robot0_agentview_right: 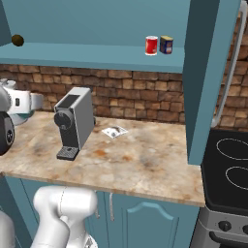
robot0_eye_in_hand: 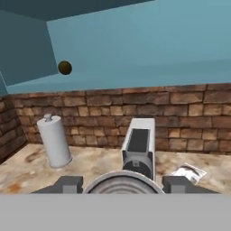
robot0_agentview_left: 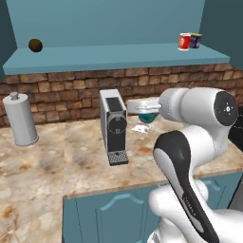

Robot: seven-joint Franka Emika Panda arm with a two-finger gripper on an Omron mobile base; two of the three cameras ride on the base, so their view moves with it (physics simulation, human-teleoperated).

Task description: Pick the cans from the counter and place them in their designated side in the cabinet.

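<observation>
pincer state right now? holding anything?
Pincer: shut on the teal can, whose silver top sits between the fingertips in the hand view, held above the counter.

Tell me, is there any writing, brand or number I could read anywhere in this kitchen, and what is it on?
None can be read.
Red can on the cabinet shelf: a white band, no letters to make out.
Dark blue can beside it: an orange label, too small to read.
Small packet on the counter: grey print, blurred.
Coffee machine: small marks on its round front, no letters to make out.
</observation>
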